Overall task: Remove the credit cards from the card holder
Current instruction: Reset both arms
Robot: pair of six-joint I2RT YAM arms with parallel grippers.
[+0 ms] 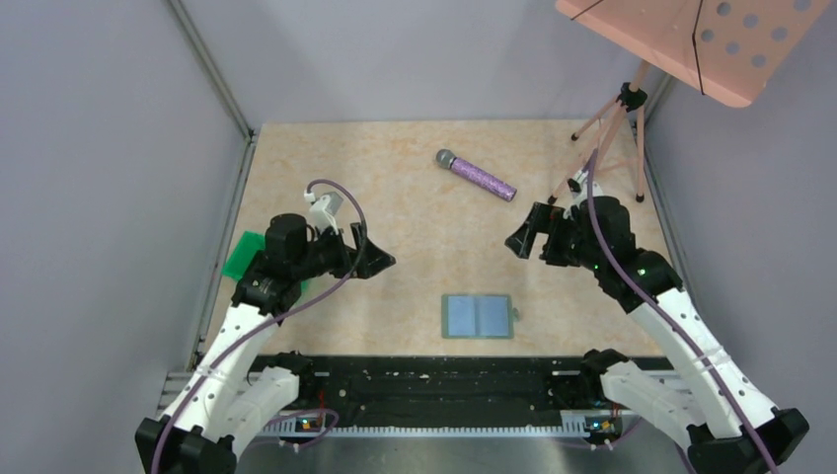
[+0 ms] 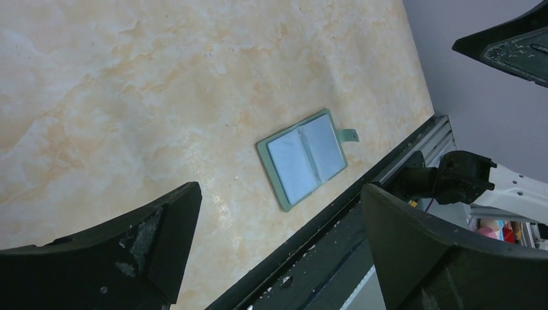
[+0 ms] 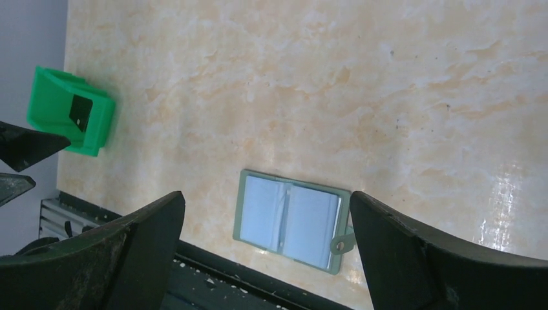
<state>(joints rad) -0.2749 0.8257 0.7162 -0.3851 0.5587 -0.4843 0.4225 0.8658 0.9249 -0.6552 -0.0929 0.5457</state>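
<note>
The card holder [image 1: 478,316] lies open and flat on the table near the front edge, with its two pale blue-grey panels facing up and a small tab on its right side. It also shows in the left wrist view [image 2: 304,158] and the right wrist view [image 3: 291,218]. No dark credit cards are in view. My left gripper [image 1: 373,255] is open and empty, hovering left of and behind the holder [image 2: 279,194]. My right gripper [image 1: 521,240] is open and empty, hovering right of and behind it [image 3: 266,197].
A bright green object [image 1: 245,255] lies at the left edge under my left arm, with a dark patch on it in the right wrist view [image 3: 71,119]. A purple glitter microphone [image 1: 476,175] lies at the back. A pink tripod stand [image 1: 614,133] is at the back right. A black rail [image 1: 424,380] runs along the front.
</note>
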